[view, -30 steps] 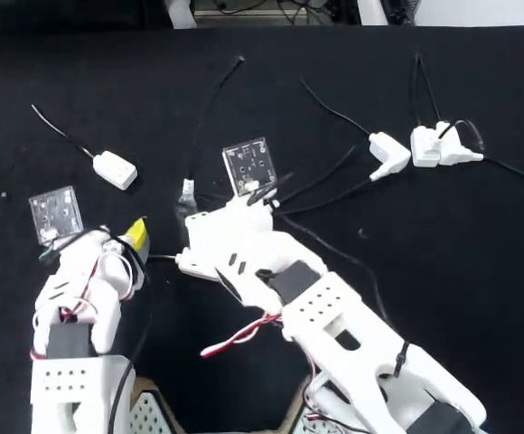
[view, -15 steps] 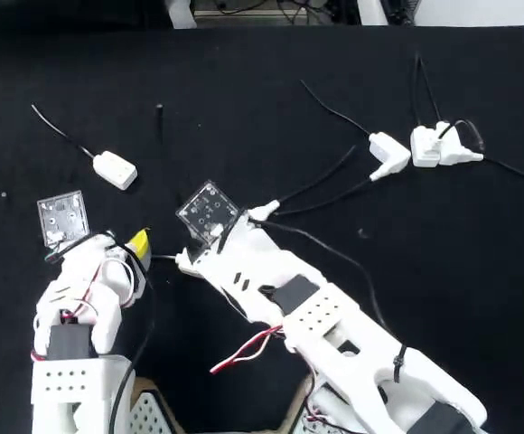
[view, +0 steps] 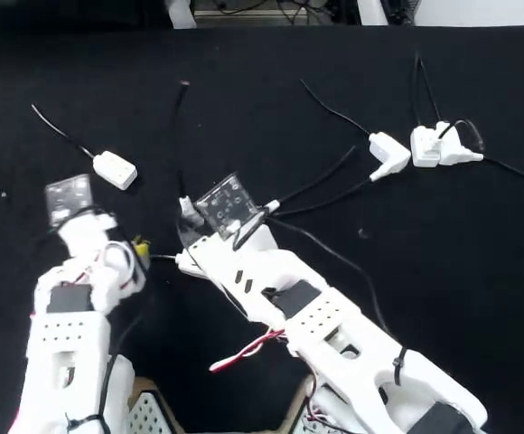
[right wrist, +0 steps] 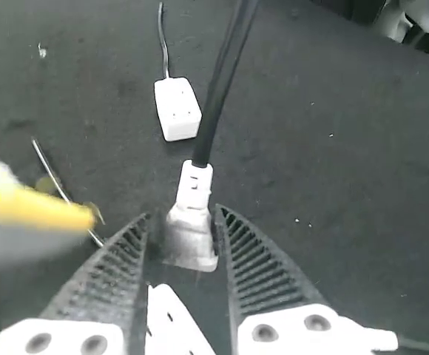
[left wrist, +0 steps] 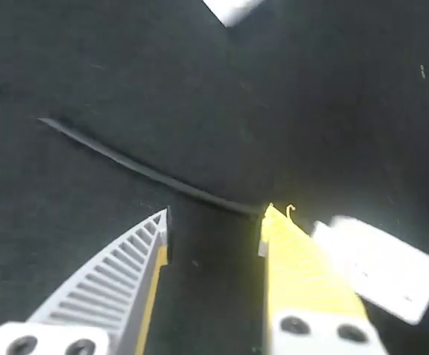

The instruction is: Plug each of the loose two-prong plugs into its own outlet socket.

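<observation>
The right gripper (right wrist: 181,214) is squeezing a white plug (right wrist: 197,185) near the white socket (right wrist: 177,109) (not touching it) over the black table (view: 479,271), while the left gripper (left wrist: 214,214) is hanging half open over a black cable (left wrist: 126,166).

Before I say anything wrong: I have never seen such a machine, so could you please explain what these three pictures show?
These are two small white robot arms, the left arm and the right arm, at a table covered in black. One picture looks down from a fixed camera above; the other two come from a camera on each arm's wrist. On the table lie white sockets and plugs, such as this socket. The right gripper is closed on a white plug. The left gripper is open and holds nothing; a black cord lies before it.
</observation>
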You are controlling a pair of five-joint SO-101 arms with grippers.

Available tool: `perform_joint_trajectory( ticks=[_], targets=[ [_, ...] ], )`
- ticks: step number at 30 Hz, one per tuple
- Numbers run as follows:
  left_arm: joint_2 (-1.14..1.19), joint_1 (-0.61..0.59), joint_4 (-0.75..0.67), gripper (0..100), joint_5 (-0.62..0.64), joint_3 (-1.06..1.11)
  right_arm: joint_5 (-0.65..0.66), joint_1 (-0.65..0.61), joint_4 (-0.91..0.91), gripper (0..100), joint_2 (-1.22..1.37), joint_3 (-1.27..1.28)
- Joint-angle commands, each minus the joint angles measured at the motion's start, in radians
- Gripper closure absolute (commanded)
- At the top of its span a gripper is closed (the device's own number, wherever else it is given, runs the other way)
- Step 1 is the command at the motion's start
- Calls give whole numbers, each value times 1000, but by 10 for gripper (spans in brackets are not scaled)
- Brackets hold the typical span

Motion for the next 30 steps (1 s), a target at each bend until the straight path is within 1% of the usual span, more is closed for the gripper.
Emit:
perform_joint_trajectory(
  ticks=[1,5,8,12,16,18,20,24,27,30],
  targets=[
    [29,113,-29,793,-11,-56,-163,28,-28,987,-39,-58],
    [29,120,-153,791,-3,13,-370,58,-23,987,-38,-110],
    [29,143,-229,790,3,56,-451,28,-28,987,-38,-119],
    [29,170,-272,789,91,76,-462,-11,-28,987,-39,-97],
    [29,168,-282,789,103,77,-462,-8,-18,988,-39,-85],
    [29,148,-281,789,103,77,-456,26,11,988,-39,-62],
    [29,111,-284,789,103,77,-453,71,77,987,-45,-33],
    [29,54,-285,789,103,68,-354,163,276,987,-105,33],
    [28,51,-287,789,103,67,-224,175,473,983,-188,44],
    [28,51,-287,789,103,67,-94,176,667,917,-275,45]
  ],
)
